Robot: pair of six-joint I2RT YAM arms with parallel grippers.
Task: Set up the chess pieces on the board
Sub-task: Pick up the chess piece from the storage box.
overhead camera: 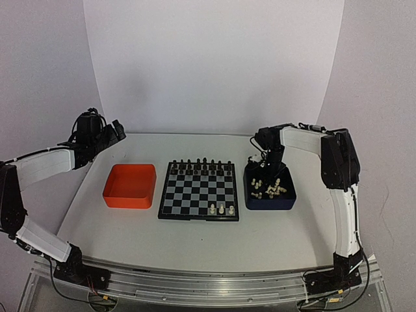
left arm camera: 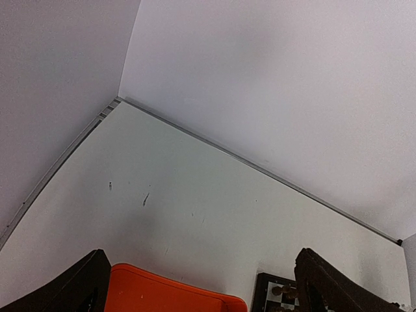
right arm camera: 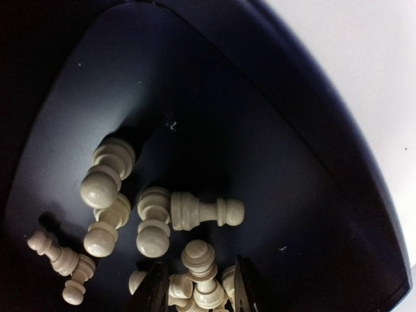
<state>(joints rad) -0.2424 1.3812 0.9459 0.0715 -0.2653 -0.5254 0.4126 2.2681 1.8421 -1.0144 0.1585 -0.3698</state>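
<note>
— Where do we stand with the right fingers?

— We see them parted, down inside the blue tray, straddling one upright piece from the heap of white pieces. There is a gap on either side of it, so we judge nothing is gripped yet.

— And the left fingers?

— Spread wide and holding nothing. They hang over the bare worktop behind the orange tray, well away from the board.

— So how far along are we?

— Early, we think. From above we count three white pieces standing on the near row, toward its right end. The rest of that row and the row behind it are bare. Most of the white set lies tumbled in the blue tray, just beside the board's right edge, some upright and most on their sides.

— And the black pieces?

— They appear lined up along the far rows; at this size we cannot tell which piece is which.

— What is left, then?

— By our reckoning, nearly the whole white side: lifting piece after piece out of the tray and standing each on its square.
</note>
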